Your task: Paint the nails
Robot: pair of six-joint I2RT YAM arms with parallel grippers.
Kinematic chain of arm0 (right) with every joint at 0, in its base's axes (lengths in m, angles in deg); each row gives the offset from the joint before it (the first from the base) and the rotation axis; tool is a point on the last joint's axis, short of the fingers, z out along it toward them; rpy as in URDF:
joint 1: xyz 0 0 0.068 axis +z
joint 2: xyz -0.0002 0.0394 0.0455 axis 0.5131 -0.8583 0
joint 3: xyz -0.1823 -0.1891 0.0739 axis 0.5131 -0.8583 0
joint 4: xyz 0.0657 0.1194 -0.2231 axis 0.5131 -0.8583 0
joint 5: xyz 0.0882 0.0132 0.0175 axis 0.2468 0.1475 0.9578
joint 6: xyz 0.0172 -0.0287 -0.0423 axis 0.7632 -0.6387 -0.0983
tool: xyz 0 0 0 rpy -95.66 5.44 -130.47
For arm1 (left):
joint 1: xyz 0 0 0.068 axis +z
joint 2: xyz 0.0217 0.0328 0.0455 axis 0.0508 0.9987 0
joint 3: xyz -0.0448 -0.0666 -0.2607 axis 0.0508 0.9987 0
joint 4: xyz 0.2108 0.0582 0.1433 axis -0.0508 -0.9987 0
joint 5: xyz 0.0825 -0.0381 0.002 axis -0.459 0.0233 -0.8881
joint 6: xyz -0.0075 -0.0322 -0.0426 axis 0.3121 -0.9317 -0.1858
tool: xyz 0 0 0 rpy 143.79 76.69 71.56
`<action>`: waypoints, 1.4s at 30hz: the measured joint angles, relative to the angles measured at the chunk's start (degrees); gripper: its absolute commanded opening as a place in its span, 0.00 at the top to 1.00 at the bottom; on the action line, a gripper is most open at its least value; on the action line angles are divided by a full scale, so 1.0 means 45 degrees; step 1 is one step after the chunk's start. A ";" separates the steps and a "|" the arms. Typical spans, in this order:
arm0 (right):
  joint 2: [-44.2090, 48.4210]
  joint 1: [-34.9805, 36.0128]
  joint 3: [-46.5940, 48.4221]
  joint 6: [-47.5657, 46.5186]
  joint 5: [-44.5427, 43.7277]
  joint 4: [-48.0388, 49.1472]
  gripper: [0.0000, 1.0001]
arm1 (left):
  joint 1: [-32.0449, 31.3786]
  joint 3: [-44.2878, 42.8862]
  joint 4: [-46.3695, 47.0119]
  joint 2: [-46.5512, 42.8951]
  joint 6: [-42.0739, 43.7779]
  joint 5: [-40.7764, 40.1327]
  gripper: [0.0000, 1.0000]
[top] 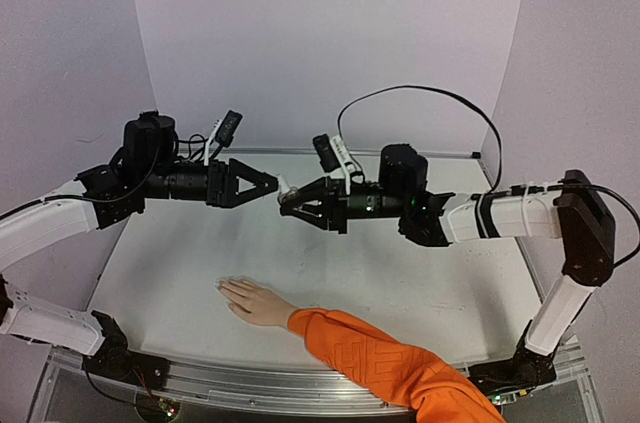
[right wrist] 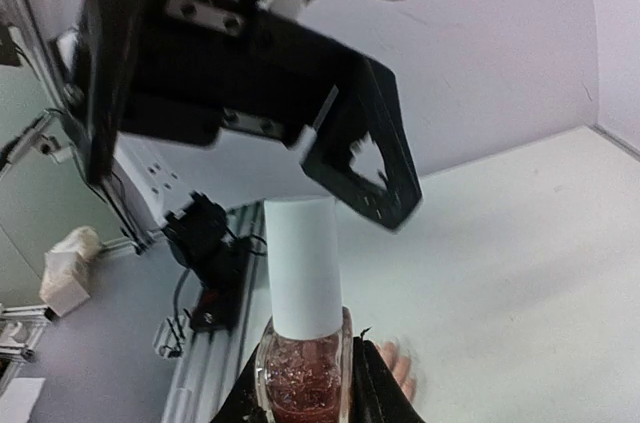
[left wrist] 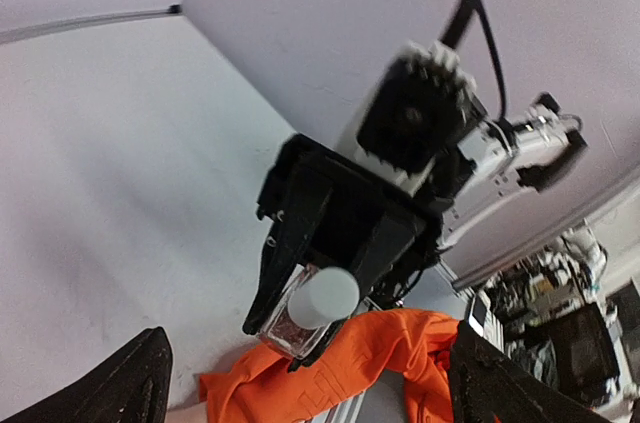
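- The right gripper (top: 290, 201) is clamped narrow on the glass body of a small polish bottle (right wrist: 303, 368), held in the air at the middle of the top view. The white cap (right wrist: 303, 268) is on.
- The left gripper (top: 268, 183) faces it with jaws spread wide, holding nothing. Its tips are just beside the cap and I judge them not touching.
- The nails (top: 224, 288) are at the tips of the pale hand (top: 252, 301), which lies flat on the table (top: 400, 273) at lower centre, well apart from both grippers. An orange sleeve (top: 380, 363) runs off to the lower right.
- Risk: if the left jaws close off-centre on the cap, they could push the bottle askew or lever it out of the right grip.
- Risk: a dropped bottle would likely land on the table near the hand.
- Risk: twisting the cap with too loose a hold on the smooth glass could just spin the bottle.
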 measured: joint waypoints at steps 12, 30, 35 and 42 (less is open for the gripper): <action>0.1365 -0.0267 -0.0359 0.2730 0.3036 0.2157 1.00 | -0.2234 -0.1161 0.2569 0.1831 0.1632 0.2084 0.33; 0.1365 -0.0267 -0.0889 0.3332 0.3327 0.2827 1.00 | -0.2234 -0.1311 0.3065 0.1530 0.1763 0.1695 0.68; 0.1365 -0.0257 -0.0889 0.3167 0.2977 0.2754 1.00 | -0.2205 -0.1311 0.3070 0.1545 0.1797 0.1409 0.85; 0.1467 -0.0180 -0.0602 0.1141 0.0223 0.0335 1.00 | -0.1957 -0.1321 0.2463 0.1753 0.2229 -0.0636 1.00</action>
